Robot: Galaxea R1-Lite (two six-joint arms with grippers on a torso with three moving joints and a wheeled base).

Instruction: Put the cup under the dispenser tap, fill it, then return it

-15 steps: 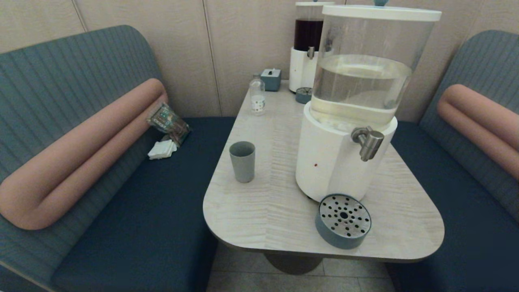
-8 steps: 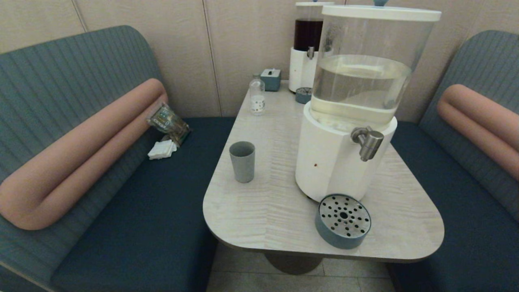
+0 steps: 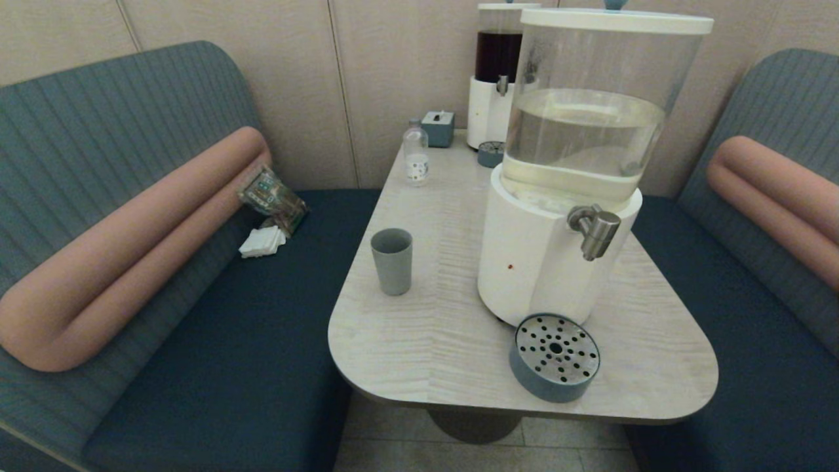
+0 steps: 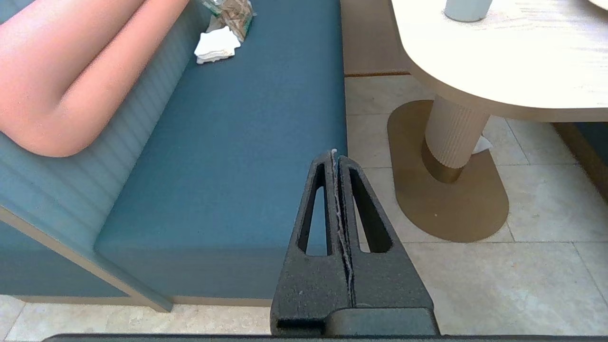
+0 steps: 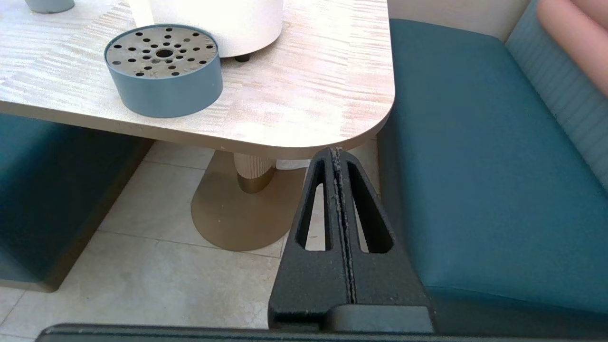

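Observation:
The grey-blue cup (image 3: 392, 261) stands upright on the pale table (image 3: 426, 341), left of the big clear-tank dispenser (image 3: 577, 164); its base (image 4: 468, 8) shows in the left wrist view. The steel dispenser tap (image 3: 595, 229) juts from the dispenser's white base, above the round drip tray (image 3: 555, 364). Neither arm shows in the head view. My left gripper (image 4: 336, 154) hangs shut and empty below table height, over the left bench's edge. My right gripper (image 5: 337, 151) is shut and empty, low by the table's near right corner.
A dark-liquid dispenser (image 3: 498, 72), a small drip tray (image 3: 490, 154), a bottle (image 3: 415, 155) and a small blue box (image 3: 438, 128) stand at the table's far end. Blue benches (image 3: 249, 308) flank the table. Packets and napkins (image 3: 270, 210) lie on the left bench.

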